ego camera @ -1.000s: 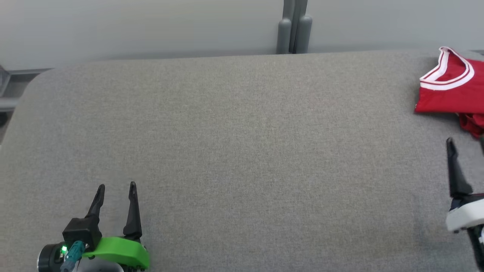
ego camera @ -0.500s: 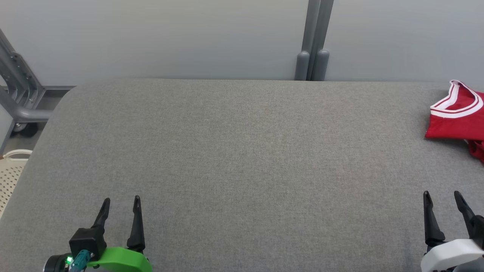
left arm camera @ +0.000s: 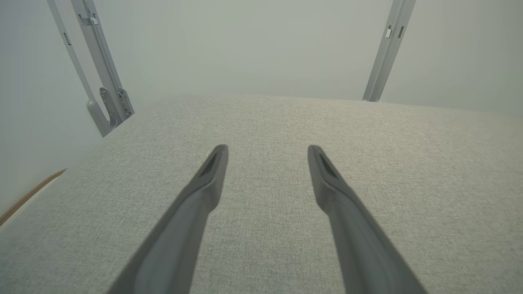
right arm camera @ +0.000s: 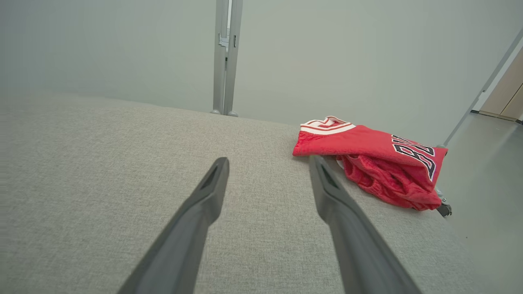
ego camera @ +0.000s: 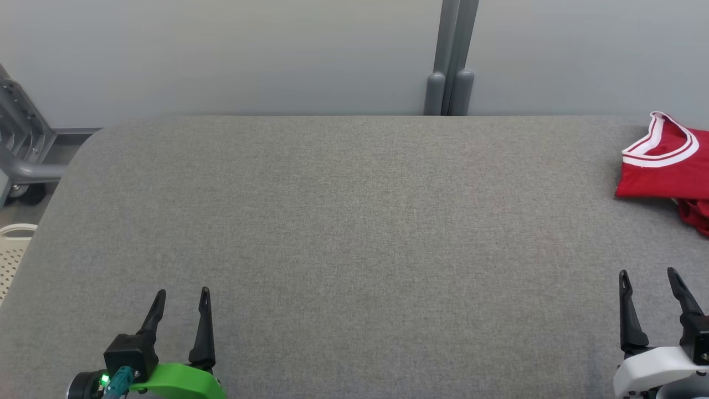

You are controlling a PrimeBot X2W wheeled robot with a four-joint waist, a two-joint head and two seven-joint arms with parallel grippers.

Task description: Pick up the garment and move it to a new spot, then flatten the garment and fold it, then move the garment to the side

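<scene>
The garment (ego camera: 664,169) is a red jersey with white trim, lying folded in a loose pile at the far right edge of the grey table (ego camera: 343,221). The right wrist view shows the garment (right arm camera: 376,157) ahead and to the right, with black and white letters on it. My right gripper (ego camera: 649,275) rests open at the lower right, well short of the garment, nothing between its fingers. My left gripper (ego camera: 181,292) rests open at the lower left over bare fabric. In the wrist views the left gripper (left arm camera: 267,149) and right gripper (right arm camera: 269,160) both hold nothing.
A grey post (ego camera: 450,61) stands behind the table's back edge against a pale wall. A grey metal frame (ego camera: 22,149) and a white perforated basket (ego camera: 12,252) sit off the left edge. The table's right edge drops to the floor (right arm camera: 486,171) just past the garment.
The camera has lifted and shifted, showing more wall. My right gripper has drawn back from near the garment to the lower right corner. The left gripper and the garment have stayed put.
</scene>
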